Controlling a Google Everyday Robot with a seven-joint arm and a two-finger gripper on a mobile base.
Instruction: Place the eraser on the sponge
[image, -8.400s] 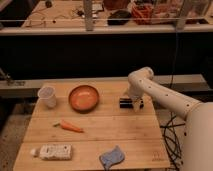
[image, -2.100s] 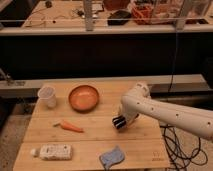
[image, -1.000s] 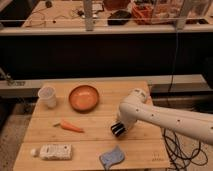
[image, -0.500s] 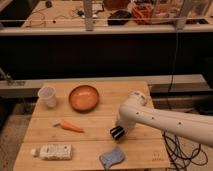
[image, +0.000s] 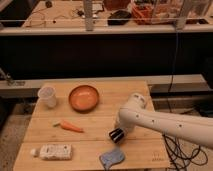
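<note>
The blue-grey sponge (image: 114, 158) lies flat near the table's front edge, right of centre. My gripper (image: 116, 135) hangs at the end of the white arm (image: 160, 121), just above and slightly behind the sponge. It is shut on the eraser (image: 115, 134), a small black block at its tip, held clear of the table. The arm reaches in from the right. Eraser and sponge are apart.
On the wooden table (image: 100, 117) stand an orange bowl (image: 83, 97) at back centre and a white cup (image: 47, 95) at back left. A carrot (image: 70, 126) lies left of centre. A white flat bottle (image: 54, 151) lies at the front left. Cables hang past the right edge.
The gripper has carried the eraser from the back right of the table forward and leftward. Over the last second it crept closer to the sponge.
</note>
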